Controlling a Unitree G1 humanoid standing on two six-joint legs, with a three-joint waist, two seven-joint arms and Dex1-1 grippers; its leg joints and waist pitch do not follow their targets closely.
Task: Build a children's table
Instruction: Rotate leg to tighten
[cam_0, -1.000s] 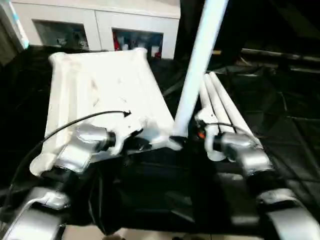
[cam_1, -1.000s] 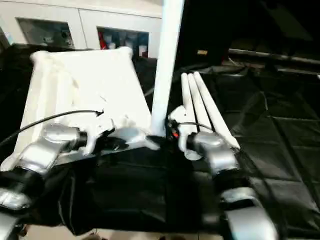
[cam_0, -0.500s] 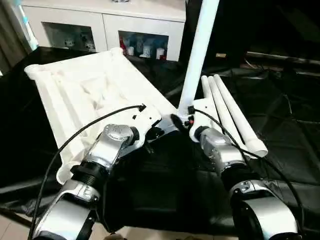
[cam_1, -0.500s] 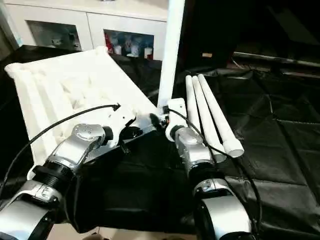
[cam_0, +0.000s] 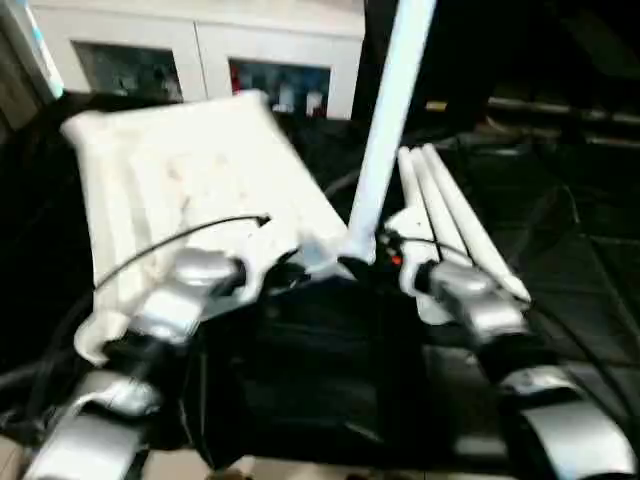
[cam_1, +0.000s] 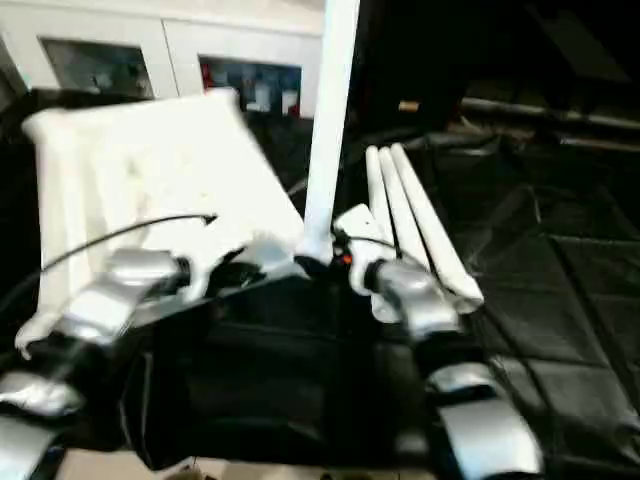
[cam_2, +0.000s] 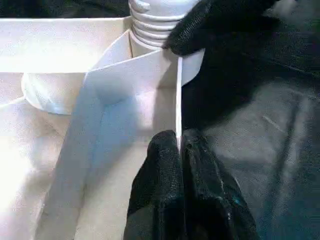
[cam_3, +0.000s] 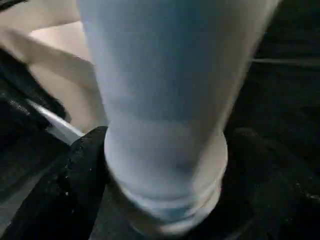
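White tabletop (cam_0: 190, 180) rim — left gripper (cam_2: 178, 150) pinching

Both head views are smeared with motion blur. The white tabletop (cam_0: 190, 180) glares, overexposed against dark cloth (cam_0: 560, 230). The upright leg (cam_3: 165, 100) looms out of focus

Upright leg (cam_1: 328, 110) in tabletop (cam_1: 150, 170) corner
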